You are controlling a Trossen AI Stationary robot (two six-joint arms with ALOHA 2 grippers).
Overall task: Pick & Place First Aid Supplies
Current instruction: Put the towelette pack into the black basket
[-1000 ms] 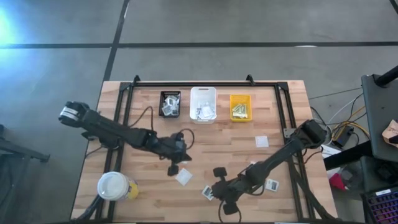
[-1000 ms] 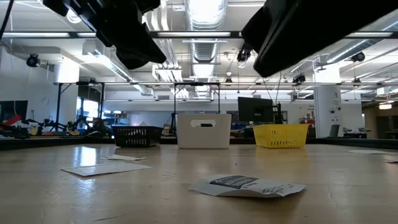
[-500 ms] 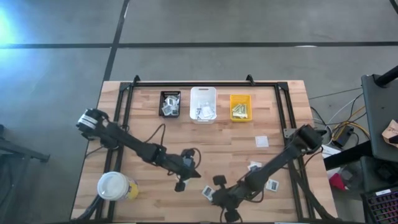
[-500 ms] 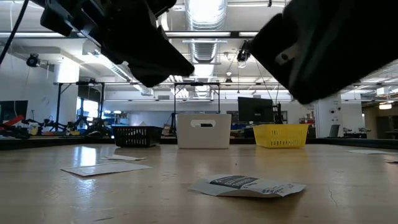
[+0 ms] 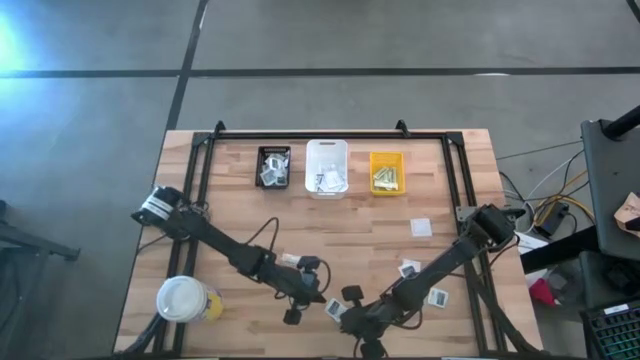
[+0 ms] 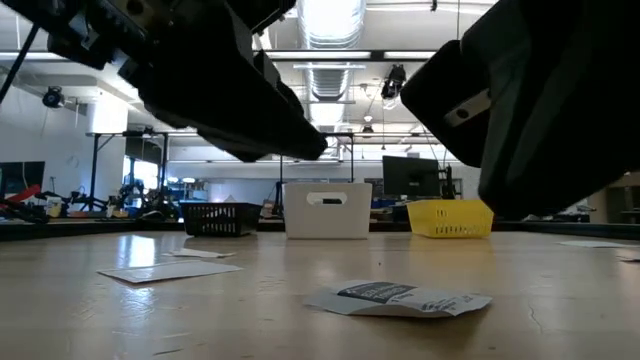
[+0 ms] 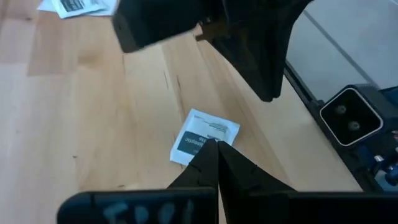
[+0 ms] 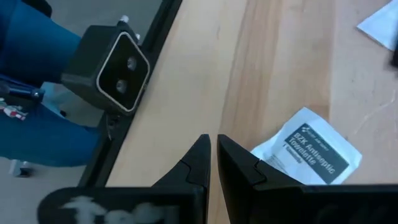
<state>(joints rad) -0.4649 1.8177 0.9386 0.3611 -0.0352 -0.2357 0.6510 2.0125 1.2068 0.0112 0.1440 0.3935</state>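
**Both arms crowding the front edge, nothing held**

My left gripper [image 7: 217,144] is hovering low over the front-centre of the tabletop [image 5: 350,215] with its jaws pressed fully together and empty; the tips are sitting right above one white packet [image 7: 204,137] with a dark printed patch, lying flat on the wood. My right gripper [image 8: 213,142] is hanging just beside it at the front edge, jaws nearly closed with only a thin slit showing, also gripping nothing; the same packet [image 8: 313,150] is lying just off to one side of its tips (label side up).

Loose packets are still lying around: one [image 5: 421,227] toward the right side, two more [image 5: 410,268] [image 5: 437,296] near my right arm, another [image 5: 290,260] by my left forearm.

At the back, the black bin [image 5: 273,166], white bin [image 5: 327,168] and yellow bin [image 5: 387,172] are each holding sorted packets. The white-lidded cup [image 5: 183,298] is standing at the front left corner.
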